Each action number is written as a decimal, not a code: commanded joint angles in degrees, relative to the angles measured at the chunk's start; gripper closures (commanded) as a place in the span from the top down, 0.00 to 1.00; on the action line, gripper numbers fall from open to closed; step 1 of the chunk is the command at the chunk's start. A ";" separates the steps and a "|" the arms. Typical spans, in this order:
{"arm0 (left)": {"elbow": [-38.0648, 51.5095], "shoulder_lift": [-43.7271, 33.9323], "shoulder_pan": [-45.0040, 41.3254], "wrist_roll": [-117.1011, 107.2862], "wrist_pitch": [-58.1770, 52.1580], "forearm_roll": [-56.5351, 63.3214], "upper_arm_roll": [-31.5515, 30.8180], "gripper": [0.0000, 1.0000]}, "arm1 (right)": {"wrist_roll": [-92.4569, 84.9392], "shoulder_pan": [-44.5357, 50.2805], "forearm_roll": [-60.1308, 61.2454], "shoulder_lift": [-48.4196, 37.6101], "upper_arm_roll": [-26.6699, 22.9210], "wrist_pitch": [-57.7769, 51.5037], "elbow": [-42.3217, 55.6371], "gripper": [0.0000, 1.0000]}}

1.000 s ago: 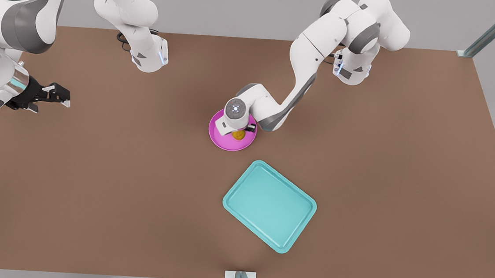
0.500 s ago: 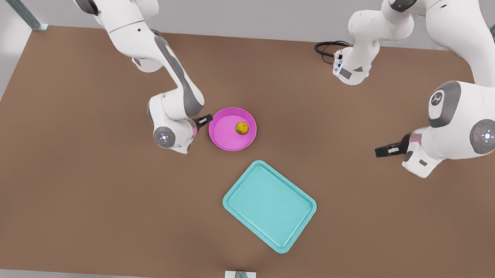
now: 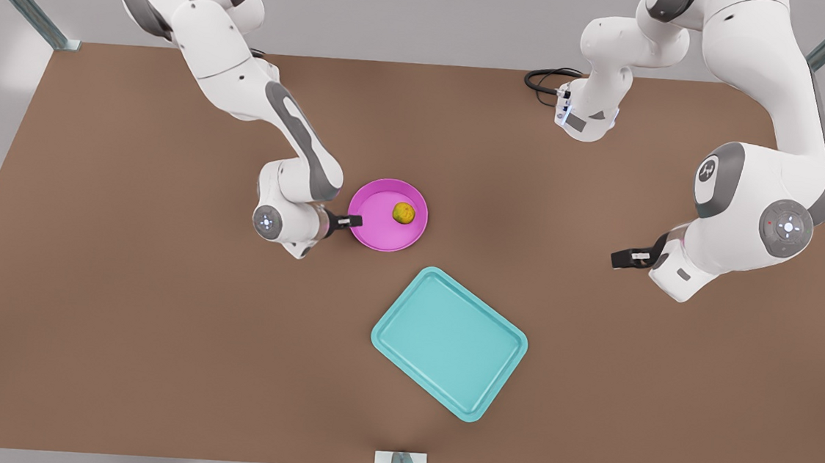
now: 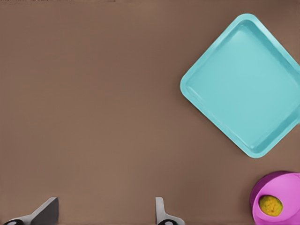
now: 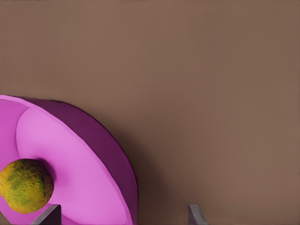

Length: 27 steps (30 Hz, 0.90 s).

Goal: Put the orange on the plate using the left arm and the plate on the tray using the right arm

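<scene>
right hand [image 3: 351,221] open, straddling rim of round pink plate [image 3: 376,230] | bumpy yellow-green orange [image 3: 403,213] loose on plate | left hand [image 3: 620,258] open, waiting apart | rectangular teal tray [image 3: 448,342] near | risk: tilted lift rolls orange off

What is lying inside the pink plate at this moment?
The orange lies inside the plate, toward the side away from the right gripper, whose open fingers reach the rim. The rest of the dish is bare pink. What is under the orange is covered.
</scene>
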 commanded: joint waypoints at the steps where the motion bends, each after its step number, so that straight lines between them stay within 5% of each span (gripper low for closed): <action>1: 0.03 -0.04 -0.01 6.80 0.53 0.01 -0.02 1.00 | 4.79 0.28 0.24 0.22 0.01 2.65 -0.25 1.00; 15: 0.20 -0.13 -0.18 5.74 0.27 -0.08 -0.02 1.00 | 3.12 2.39 0.24 1.45 0.19 1.94 -0.78 1.00; 19: 0.20 -0.04 -0.18 5.66 0.27 0.01 -0.02 1.00 | 2.24 2.30 0.24 1.89 0.19 1.77 -0.69 0.55; 25: 0.20 -0.04 -0.80 5.66 0.27 0.01 -0.02 1.00 | 1.19 1.51 0.24 3.38 0.10 -0.60 0.27 0.41; 27: 0.20 -0.04 -0.80 5.66 0.27 0.01 -0.02 1.00 | 1.01 0.98 0.24 3.47 0.10 -2.71 1.24 0.29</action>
